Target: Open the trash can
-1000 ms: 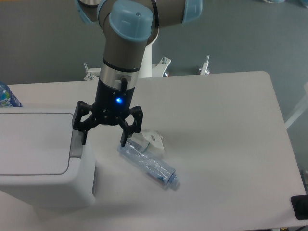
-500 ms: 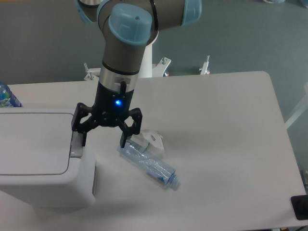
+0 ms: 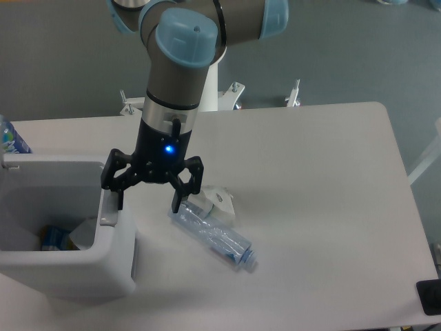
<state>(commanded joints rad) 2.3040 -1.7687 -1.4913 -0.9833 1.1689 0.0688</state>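
Observation:
The white trash can (image 3: pixel 69 265) stands at the table's left edge. Its top is uncovered and I can see inside, where some rubbish (image 3: pixel 62 238) lies; the lid does not show over the opening. My gripper (image 3: pixel 148 205) points down beside the can's right rim, jaws spread wide and holding nothing. Its left fingertip (image 3: pixel 117 200) is right at the grey push tab (image 3: pixel 108 212). Its right fingertip (image 3: pixel 178 205) is high above a clear plastic bottle (image 3: pixel 215 239).
The clear bottle lies on its side right of the can, with a crumpled white item (image 3: pixel 219 201) behind it. A blue-labelled bottle (image 3: pixel 8 138) stands at the far left edge. A black object (image 3: pixel 430 296) sits at the table's front right corner.
The flat white lid that covered the can has swung away, so the inside now shows. The gripper has stayed at the push tab, almost unmoved.

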